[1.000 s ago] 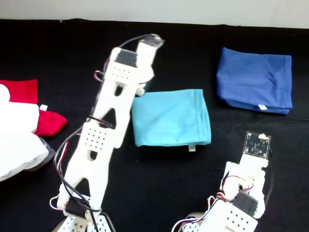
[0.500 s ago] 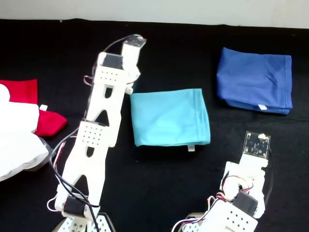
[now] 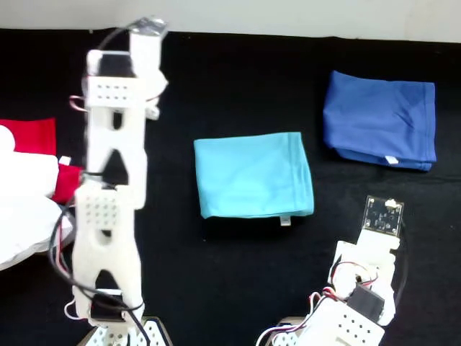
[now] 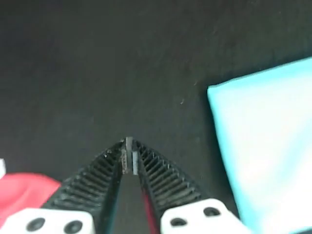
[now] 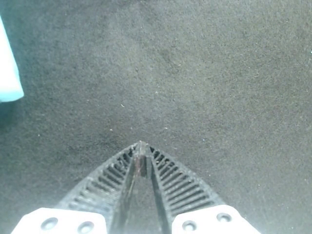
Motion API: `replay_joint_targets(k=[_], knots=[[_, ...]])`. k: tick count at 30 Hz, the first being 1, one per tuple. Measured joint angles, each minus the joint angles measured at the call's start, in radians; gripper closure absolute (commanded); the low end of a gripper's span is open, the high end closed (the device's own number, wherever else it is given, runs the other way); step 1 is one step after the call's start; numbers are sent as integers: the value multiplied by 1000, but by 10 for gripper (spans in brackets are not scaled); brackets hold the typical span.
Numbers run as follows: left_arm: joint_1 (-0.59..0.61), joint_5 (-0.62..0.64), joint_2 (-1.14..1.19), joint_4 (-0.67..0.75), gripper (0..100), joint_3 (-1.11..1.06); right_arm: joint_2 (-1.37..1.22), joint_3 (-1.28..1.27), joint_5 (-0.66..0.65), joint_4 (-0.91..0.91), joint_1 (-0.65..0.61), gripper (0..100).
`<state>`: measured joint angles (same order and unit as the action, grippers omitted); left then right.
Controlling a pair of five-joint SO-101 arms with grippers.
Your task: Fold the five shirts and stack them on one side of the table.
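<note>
A folded cyan shirt (image 3: pixel 253 175) lies flat at the table's middle. A folded blue shirt (image 3: pixel 380 119) rests at the back right. At the left edge, a red shirt (image 3: pixel 32 137) lies crumpled under a white shirt (image 3: pixel 25 209). My left arm (image 3: pixel 115 144) stretches toward the back left, between the red and cyan shirts. Its gripper (image 4: pixel 129 152) is shut and holds nothing, hanging over bare black cloth, with the cyan shirt (image 4: pixel 268 151) on one side and the red shirt (image 4: pixel 24 190) on the other. My right gripper (image 5: pixel 141 148) is shut and holds nothing, near the front right.
A black cloth (image 3: pixel 238 72) covers the table, and a pale wall runs along its far edge. My right arm (image 3: pixel 367 267) is tucked in at the front right. One corner of the cyan shirt (image 5: pixel 7 73) shows in the right wrist view.
My left arm has swung left, from the cyan shirt's left edge to the back left of the table. The right arm and the shirts have not moved.
</note>
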<state>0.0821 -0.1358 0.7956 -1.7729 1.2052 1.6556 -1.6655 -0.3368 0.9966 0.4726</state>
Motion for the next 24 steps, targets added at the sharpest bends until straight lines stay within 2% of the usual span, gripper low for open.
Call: replay_joint_targets(k=[8, 11, 15, 22, 24], knots=[[72, 0, -583, 2, 990, -684, 0, 0, 0, 0, 0, 991], [115, 0, -776, 46, 990, -927, 6, 0, 0, 0, 0, 991], [175, 2, -1031, 196, 990, -1307, 9, 0, 0, 0, 0, 991], [193, 0, -1476, 598, 990, -2033, 9, 0, 0, 0, 0, 991], [193, -43, -1577, 692, 990, -2196, 9, 0, 0, 0, 0, 987]])
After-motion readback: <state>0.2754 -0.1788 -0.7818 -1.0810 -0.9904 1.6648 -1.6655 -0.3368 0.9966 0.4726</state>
